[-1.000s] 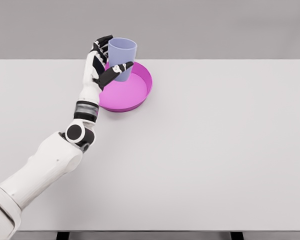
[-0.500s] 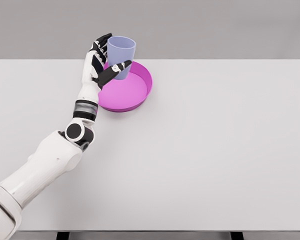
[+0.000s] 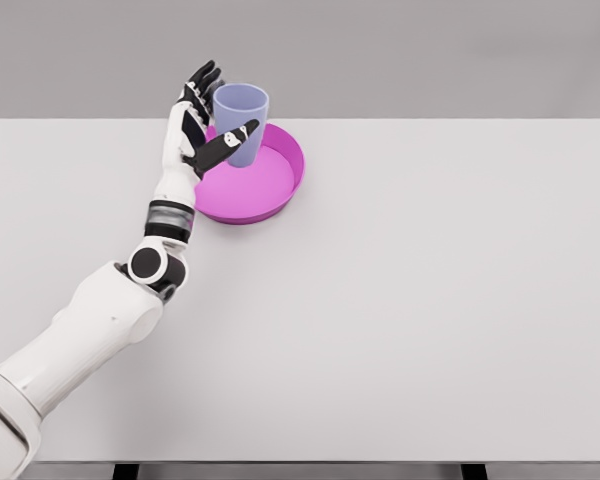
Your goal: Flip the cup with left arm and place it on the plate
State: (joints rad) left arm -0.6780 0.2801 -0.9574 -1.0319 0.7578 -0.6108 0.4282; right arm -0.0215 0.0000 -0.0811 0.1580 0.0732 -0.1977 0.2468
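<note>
The left hand [image 3: 202, 125] is raised over the far left part of the table, its white arm [image 3: 90, 330] coming in from the lower left corner and rising through a black elbow joint and a banded wrist. The hand stands wide: the fingers [image 3: 201, 82] are stretched upward and slightly fanned, pointing away from the robot, and the thumb [image 3: 228, 142] sticks out to the right, apart from them. It holds nothing.

Just to the right of the palm is the cup [image 3: 240, 122], pale lavender-blue, upright with its open mouth on top. The fingers rise along its left side, close to the wall, and whether they touch it cannot be told from this view. The thumb crosses in front of the middle of the cup, and the bottom of the cup shows below it.

The cup is still in the air, dropping toward the plate [image 3: 280, 185], a round magenta dish with a raised rim, and it is toward the plate's far left edge, the part nearest the hand. The rest of the plate spreads out to the right of and nearer than the hand, bare inside.

The plate rests on the white table [image 3: 430, 300], which stretches wide to the right of the hand and toward the robot.
</note>
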